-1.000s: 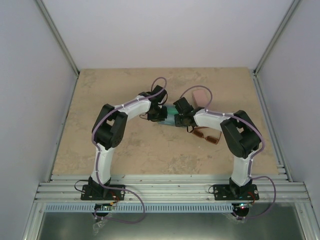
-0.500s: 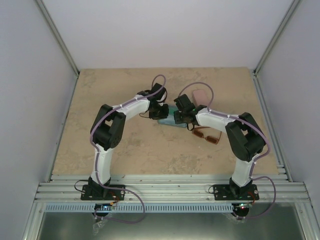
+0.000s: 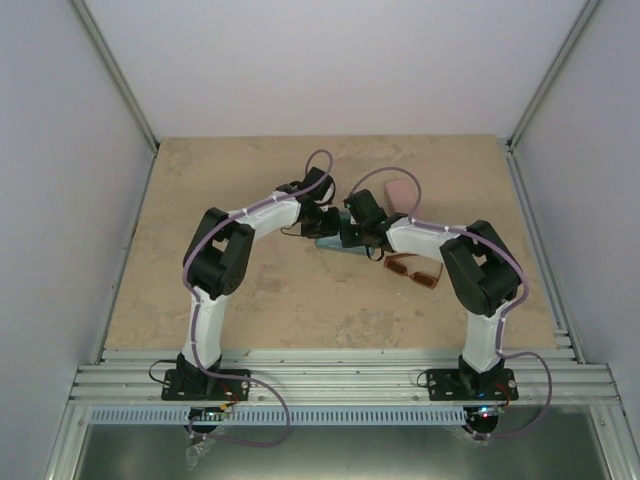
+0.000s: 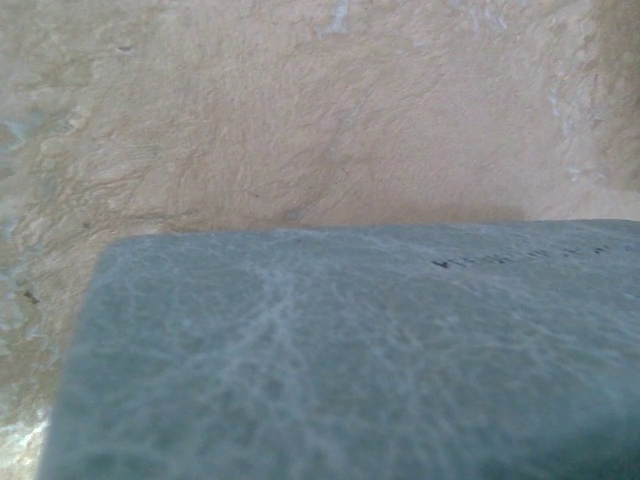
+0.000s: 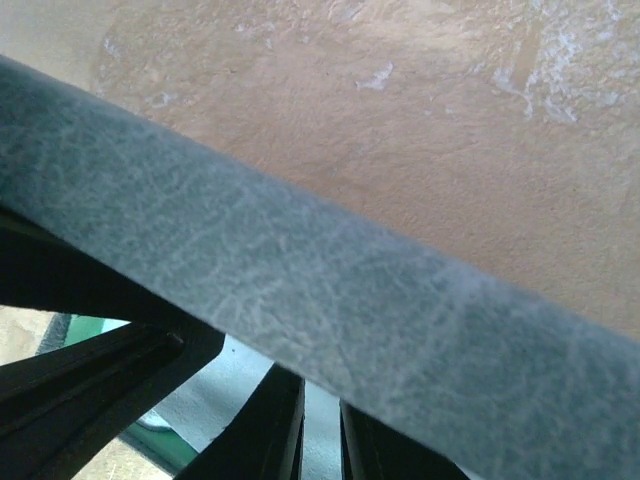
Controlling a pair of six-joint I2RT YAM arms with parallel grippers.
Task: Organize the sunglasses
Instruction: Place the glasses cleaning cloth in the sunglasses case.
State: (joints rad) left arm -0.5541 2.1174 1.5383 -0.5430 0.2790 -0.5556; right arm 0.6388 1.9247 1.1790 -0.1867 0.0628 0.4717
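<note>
Right arm (image 3: 430,236) shifted left — amber sunglasses (image 3: 413,268) lie beside its jaws, opening indiscernible.

Blue-grey case (image 4: 350,370) fills the bottom half of the frame, v. close to lens & blurry. Surface looks leathery, w/ pale crackle veins all over. Top edge runs roughly level; rounded corner at upper left, left side drops to the bottom of frame. Thin line of dark print (image 4: 520,254) near top edge on the right, too small to read. Above & left: beige mottled table (image 4: 300,110), whitish patches near top. Darker shadow strip (image 4: 330,215) on table along case's top edge.
</note>
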